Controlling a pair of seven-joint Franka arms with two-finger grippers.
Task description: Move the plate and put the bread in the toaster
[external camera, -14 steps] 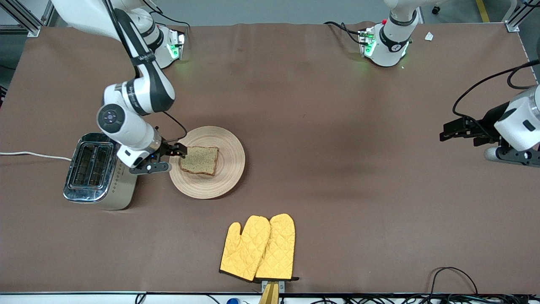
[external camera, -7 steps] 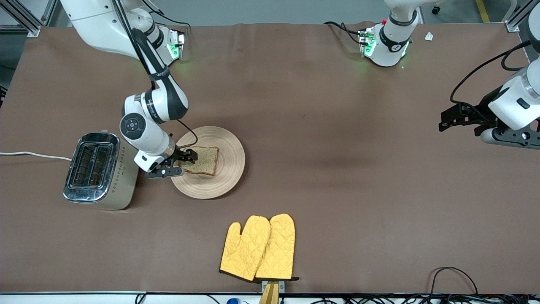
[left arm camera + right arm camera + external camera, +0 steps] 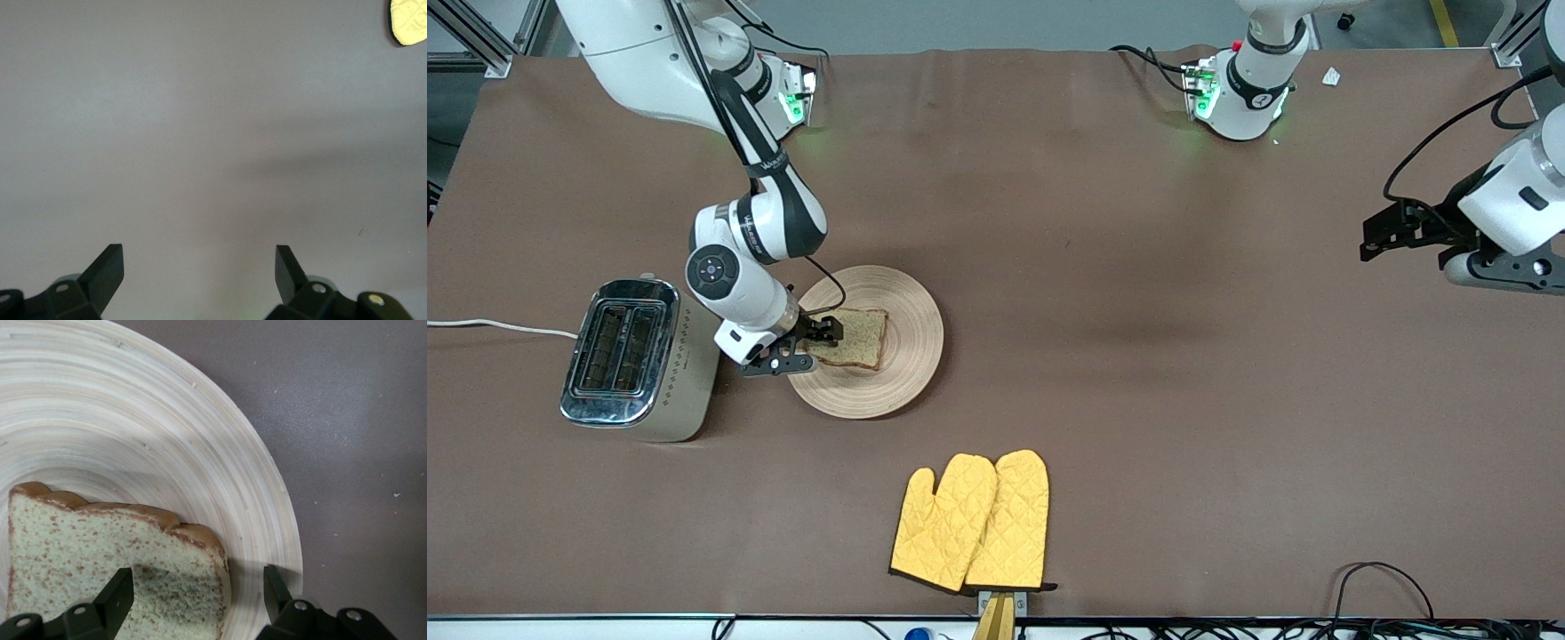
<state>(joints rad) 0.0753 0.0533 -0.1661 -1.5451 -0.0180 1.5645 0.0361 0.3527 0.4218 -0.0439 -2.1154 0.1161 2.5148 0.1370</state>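
The toaster (image 3: pixel 640 360) stands at the right arm's end of the bench (image 3: pixel 1138 373), with its two slots facing up, so a slice can go in from above. Its white cord (image 3: pixel 498 326) runs off toward the edge of the bench. Just beside the toaster lies the plate (image 3: pixel 907 356), close enough that the carry will be short, I think.

The bread (image 3: pixel 858 336) lies flat on the plate, on the part toward the toaster. The right pincer (image 3: pixel 807 342) is low at the crust edge of the bread that faces the toaster. In the right wrist view its fingers (image 3: pixel 117 597) are spread wide, one over the slice and the other over the bare wood of the plate (image 3: pixel 167 420), so they stand on both sides of the corner of the bread (image 3: pixel 100 567). They grip nothing yet. I judge that it comes in at the edge because a flat slice can be pinched only there.

A pair of yellow mitts (image 3: pixel 971 522) lies nearer to the camera than the plate, untouched.

The left pincer (image 3: pixel 1392 233) waits over bare bench at the left arm's end, well apart from everything. Its fingers (image 3: pixel 107 270) are wide apart and empty; only a corner of a mitt (image 3: pixel 408 20) shows in its view.
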